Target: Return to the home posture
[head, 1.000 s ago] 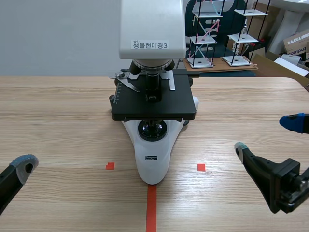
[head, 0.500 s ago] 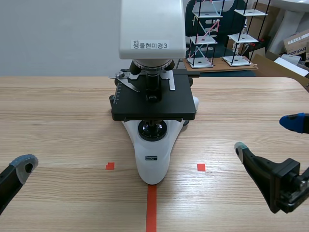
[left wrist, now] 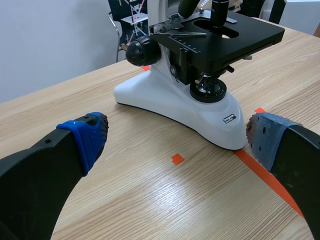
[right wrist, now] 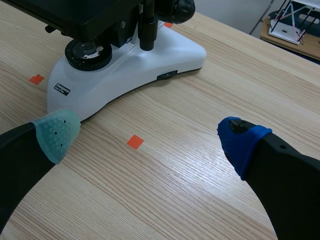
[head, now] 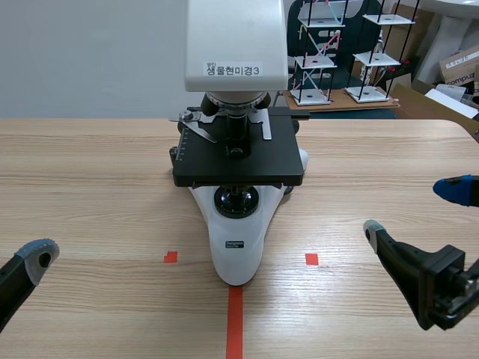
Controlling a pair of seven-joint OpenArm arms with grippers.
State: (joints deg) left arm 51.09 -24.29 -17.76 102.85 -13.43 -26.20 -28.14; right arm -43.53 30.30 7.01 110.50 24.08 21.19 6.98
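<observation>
A white and black microscope (head: pixel 236 224) stands in the middle of the wooden table (head: pixel 90 172), its black stage (head: pixel 238 158) bare of hands or grippers. My left gripper (left wrist: pixel 175 136) is open low at the near left, with the microscope base (left wrist: pixel 175 102) ahead of it and nothing between the blue pads. Only one of its fingertips (head: pixel 37 254) shows in the scene view. My right gripper (head: pixel 413 209) is open at the near right and holds nothing. In the right wrist view the microscope base (right wrist: pixel 125 65) lies ahead of the right gripper (right wrist: pixel 147 136).
Small orange-red tape squares and a tape line mark the table near the microscope's foot. Behind the table's far edge stand small shelf-like frames (head: pixel 318 52) and cardboard boxes (head: pixel 460 67) at the back right.
</observation>
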